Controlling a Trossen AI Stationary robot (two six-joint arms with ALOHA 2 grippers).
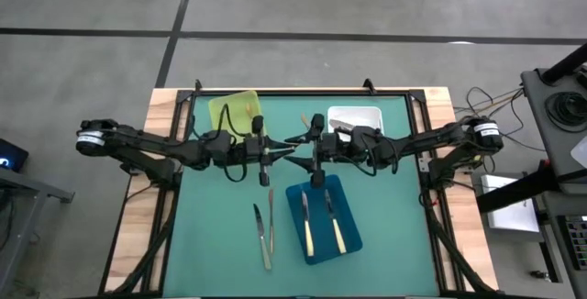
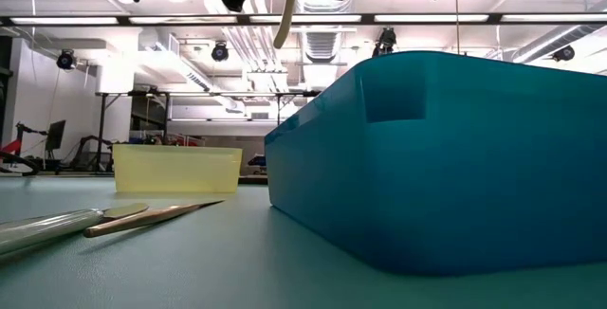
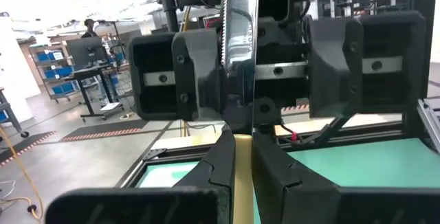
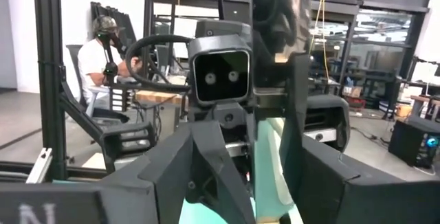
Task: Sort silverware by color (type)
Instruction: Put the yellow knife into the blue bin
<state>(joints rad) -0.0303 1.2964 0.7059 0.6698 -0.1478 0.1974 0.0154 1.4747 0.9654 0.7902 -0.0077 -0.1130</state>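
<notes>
Left gripper (image 3: 237, 148) clamps a cream-handled knife (image 3: 242, 176), hidden overhead; right gripper (image 4: 265, 162) gapes.

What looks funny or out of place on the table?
One knife is not lying down: it dangles in the air, pinched in the left hand, above the mat near the blue tray. Three more utensils lie loose on the mat, outside any tray.

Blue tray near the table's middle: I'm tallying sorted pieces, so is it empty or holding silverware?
Holding silverware. The high view shows two cream-handled, silver-bladed knives lying side by side inside the blue plastic tray.
</notes>
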